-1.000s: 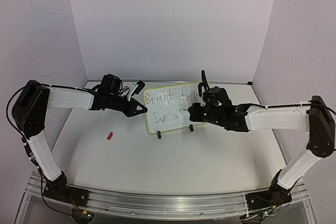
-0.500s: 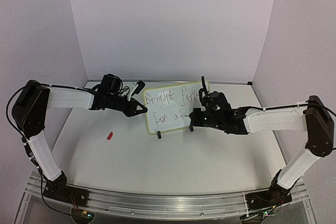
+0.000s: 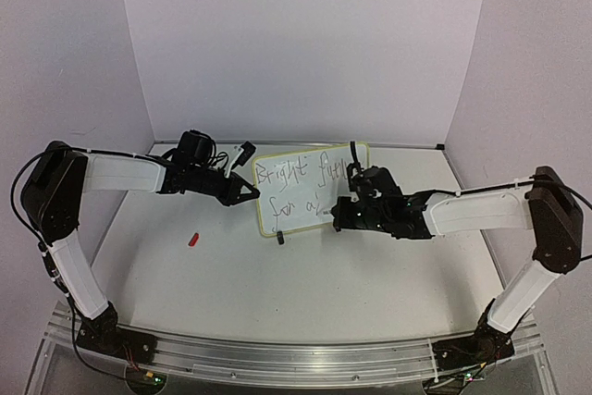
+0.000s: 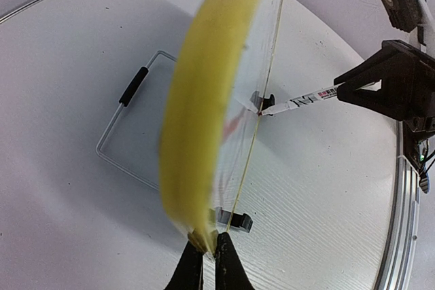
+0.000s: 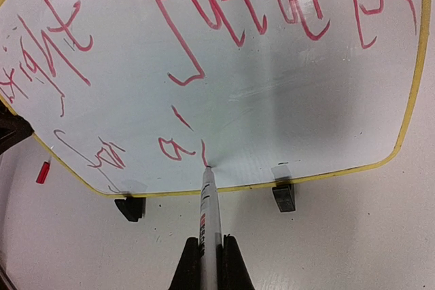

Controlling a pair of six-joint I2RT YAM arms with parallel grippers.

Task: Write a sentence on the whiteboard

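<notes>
The whiteboard (image 3: 298, 223) stands upright mid-table on its black clip feet (image 5: 283, 197). My left gripper (image 3: 253, 192) is shut on its left yellow edge (image 4: 204, 100), pinching the rim between the fingertips (image 4: 209, 252). My right gripper (image 5: 207, 252) is shut on a white marker (image 5: 208, 208) whose tip touches the board's lower row just right of the "a". The sentence (image 5: 224, 5) is red handwriting in two lines, reading about "Bright future" above "for a" plus a short stroke. From above, my right gripper (image 3: 344, 214) sits low in front of the board's right half.
A small red cap (image 3: 192, 240) lies on the table left of the board, also at the left edge of the right wrist view (image 5: 43, 172). The board's silver wire stand (image 4: 129, 127) rests behind it. Walls enclose the table at back and sides.
My right gripper has moved slightly down the board with the marker, drawing the short stroke after the "a". The left arm has not moved.
</notes>
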